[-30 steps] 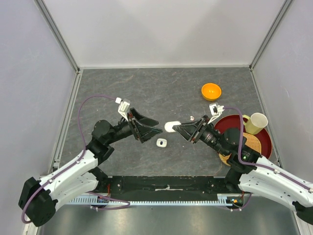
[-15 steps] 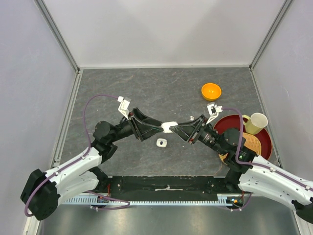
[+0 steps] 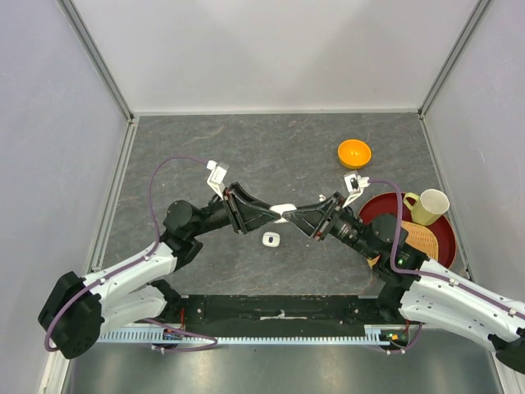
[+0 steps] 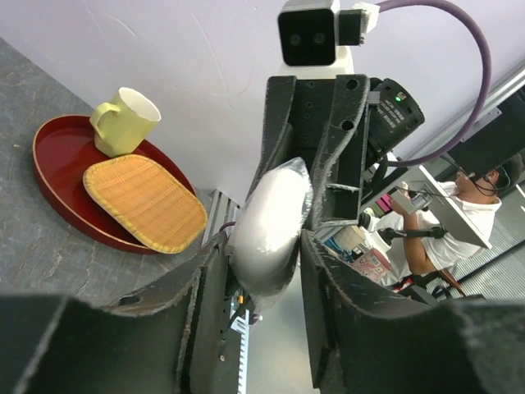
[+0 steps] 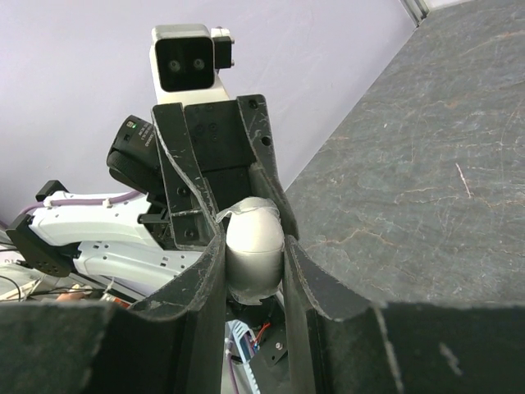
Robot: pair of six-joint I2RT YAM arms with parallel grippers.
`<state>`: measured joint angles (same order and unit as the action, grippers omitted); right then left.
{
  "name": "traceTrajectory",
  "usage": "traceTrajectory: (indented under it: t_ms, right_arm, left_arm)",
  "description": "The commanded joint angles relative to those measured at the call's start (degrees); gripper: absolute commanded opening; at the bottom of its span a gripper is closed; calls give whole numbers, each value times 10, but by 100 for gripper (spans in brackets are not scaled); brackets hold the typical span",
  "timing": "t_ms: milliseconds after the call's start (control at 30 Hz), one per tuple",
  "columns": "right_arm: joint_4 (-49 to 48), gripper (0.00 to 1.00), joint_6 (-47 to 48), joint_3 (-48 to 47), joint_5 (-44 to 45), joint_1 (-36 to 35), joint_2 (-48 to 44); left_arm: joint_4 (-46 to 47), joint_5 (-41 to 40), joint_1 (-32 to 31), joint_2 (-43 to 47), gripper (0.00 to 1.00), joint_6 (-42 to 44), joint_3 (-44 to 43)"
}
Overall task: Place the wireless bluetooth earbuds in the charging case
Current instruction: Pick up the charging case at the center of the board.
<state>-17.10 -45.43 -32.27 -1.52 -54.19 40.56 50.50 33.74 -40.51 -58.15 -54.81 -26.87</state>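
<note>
Left gripper (image 3: 276,215) is closing around one white case (image 3: 283,209) that right gripper clamps (held in mid-air); red tray (image 3: 380,208) carries mug (image 3: 428,206), wicker mat (image 3: 421,240).

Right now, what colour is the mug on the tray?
Pale yellow mug, best in left wrist view.

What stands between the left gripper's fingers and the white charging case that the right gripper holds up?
Nothing visible does. The left gripper is closing its fingers around the white charging case, and the right gripper grips its other end.
</note>
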Motion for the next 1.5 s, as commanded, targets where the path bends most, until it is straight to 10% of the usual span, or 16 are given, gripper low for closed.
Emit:
traceTrajectory:
  t_ms: [0, 333, 500, 867, 1100, 1467]
  right_arm:
    - [-33, 0, -6, 2, -2, 1, 0]
    - [-28, 0, -5, 7, 6, 1, -6]
    - [-23, 4, -6, 8, 9, 1, -8]
    - [70, 73, -21, -20, 70, 1, -57]
    - [140, 91, -56, -57, 115, 0, -72]
    - [292, 92, -177, -189, 51, 0, 35]
  left_arm:
    - [40, 19, -4, -7, 40, -13, -28]
    - [43, 38, -15, -25, 38, -18, -42]
    - [48, 48, -21, -36, 9, -14, -52]
    - [-58, 36, -25, 11, 2, 79, -48]
    - [-195, -25, -26, 79, 2, 214, -54]
    - [-356, -101, -26, 155, 2, 426, -89]
